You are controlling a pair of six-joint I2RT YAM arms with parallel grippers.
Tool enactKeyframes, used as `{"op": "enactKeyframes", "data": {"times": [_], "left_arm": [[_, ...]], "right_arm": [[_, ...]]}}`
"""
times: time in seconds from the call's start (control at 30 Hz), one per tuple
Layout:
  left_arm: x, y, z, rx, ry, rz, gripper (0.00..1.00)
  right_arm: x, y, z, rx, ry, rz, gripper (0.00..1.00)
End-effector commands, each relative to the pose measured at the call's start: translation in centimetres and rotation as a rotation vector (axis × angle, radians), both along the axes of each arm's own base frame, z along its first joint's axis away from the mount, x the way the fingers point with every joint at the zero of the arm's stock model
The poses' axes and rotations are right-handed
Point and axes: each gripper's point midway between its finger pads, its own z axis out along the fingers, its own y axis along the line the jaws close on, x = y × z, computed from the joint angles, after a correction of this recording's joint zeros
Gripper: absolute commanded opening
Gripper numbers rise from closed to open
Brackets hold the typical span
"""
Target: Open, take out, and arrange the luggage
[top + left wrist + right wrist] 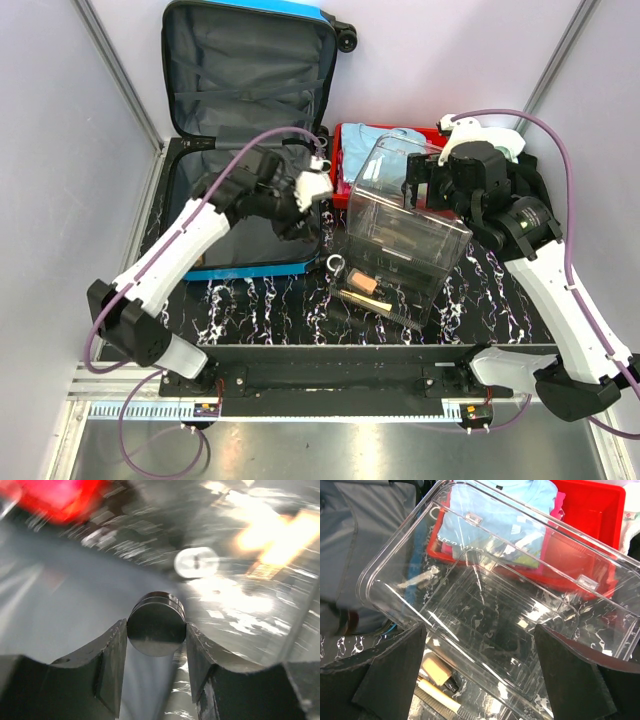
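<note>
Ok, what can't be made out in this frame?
- Left wrist: motion blur smears everything beyond the dark round object between the fingers.
- Top: the left arm covers the lower half of the luggage.
- Top: glare on the clear bin distorts the small items seen through it.

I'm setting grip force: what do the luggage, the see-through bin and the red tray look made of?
Luggage: glossy bright blue hard shell, probably plastic; inside it is matte grey fabric, wrinkled. Bin: clear rigid plastic, with glare streaks and things visible through it. Tray: smooth red, likely plastic.
</note>
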Motion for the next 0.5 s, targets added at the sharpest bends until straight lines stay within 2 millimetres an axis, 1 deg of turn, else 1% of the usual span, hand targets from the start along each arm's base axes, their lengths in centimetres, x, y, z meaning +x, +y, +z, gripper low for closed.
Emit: {"op": "enactKeyframes", "data": {"times": [0.0,0.03,0.1,0.13,0.17,0.2,0.23,0.27,0.3,0.33,0.37,0.4,0.43,0.47], "left_arm": [[-5.7,-2.7,2.6,0.015,-0.017,-0.245,0.0],[-7.5,-4.5,2.5,0.038,-0.036,-0.324,0.0],[-8.9,-6.0,1.5,0.095,-0.034,-0.381,0.0],[-10.5,-7.7,1.8,0.091,-0.046,-0.446,0.0],[-11.2,-8.7,1.2,0.1,-0.034,-0.478,0.0],[-11.8,-9.5,1.4,0.097,-0.041,-0.504,0.0],[-13.0,-10.7,1.3,0.098,-0.045,-0.55,0.0],[-13.3,-11.8,1.1,0.104,-0.05,-0.573,0.0],[-13.1,-12.5,0.9,0.119,-0.088,-0.578,0.0],[-14.0,-13.8,0.7,0.126,-0.118,-0.609,0.0],[-13.5,-15.4,0.6,0.122,-0.162,-0.614,0.0],[-12.7,-16.1,0.4,0.158,-0.217,-0.589,0.0],[-13.4,-17.4,0.2,0.166,-0.25,-0.606,0.0],[-13.0,-18.7,-0.6,0.176,-0.272,-0.606,0.0]], "right_arm": [[-0.2,0.5,2.0,0.055,-0.038,0.016,0.95],[-0.1,0.6,2.0,0.057,-0.04,0.017,0.94],[-0.1,0.7,2.2,0.067,-0.041,0.017,0.95],[-0.2,0.8,2.5,0.077,-0.043,0.024,0.95],[-0.3,0.9,2.7,0.092,-0.045,0.022,0.95],[-0.3,1.0,3.0,0.101,-0.05,0.023,0.94],[-0.4,0.9,3.5,0.111,-0.06,0.019,0.94],[-0.4,0.8,3.7,0.12,-0.064,0.013,0.94],[-0.5,0.8,4.0,0.123,-0.07,0.014,0.94],[-0.5,0.6,4.3,0.126,-0.078,0.004,0.94],[-0.5,0.6,4.4,0.125,-0.08,0.003,0.94],[-0.6,0.6,4.4,0.127,-0.079,0.004,0.94],[-0.6,0.6,4.5,0.131,-0.081,0.007,0.94],[-0.7,0.6,4.4,0.133,-0.078,0.009,0.94]]}}
